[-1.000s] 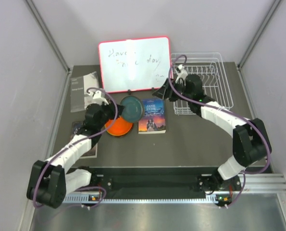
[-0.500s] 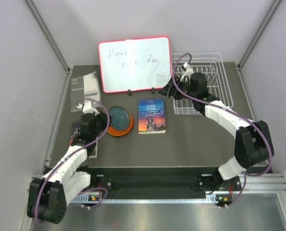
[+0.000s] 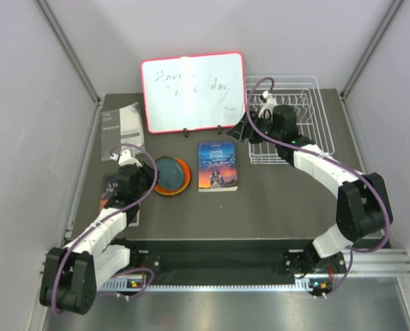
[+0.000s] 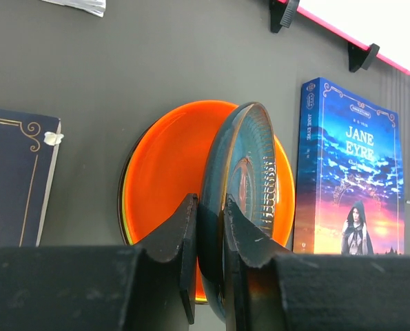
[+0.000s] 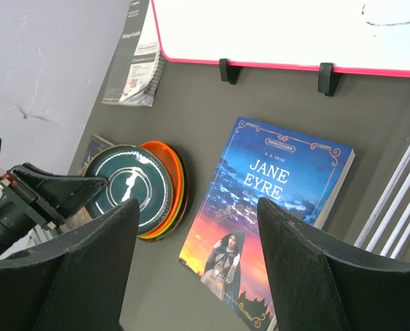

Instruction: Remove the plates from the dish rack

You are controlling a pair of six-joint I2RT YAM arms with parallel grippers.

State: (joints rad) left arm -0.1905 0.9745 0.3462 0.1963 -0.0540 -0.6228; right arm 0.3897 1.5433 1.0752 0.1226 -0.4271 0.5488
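The left gripper (image 4: 208,207) is pinching the teal plate (image 4: 249,172) by its rim to stack it on the orange plate (image 4: 165,172); the right gripper (image 5: 198,207) is hanging open, empty.

Top cam sits above and behind me, tilted down and forward: my bases at the bottom edge, whole desk (image 3: 273,200) in frame, seen from far. Left wrist cam is low and very close, looking along my left fingers (image 4: 180,248) at bottom centre. Right wrist cam rides higher, angled down to the left, right fingers (image 5: 80,276) filling the lower corners. All three share the book (image 3: 217,165), teal plate (image 4: 249,179), orange plate (image 4: 163,172) and the whiteboard (image 3: 191,93) bottom edge.
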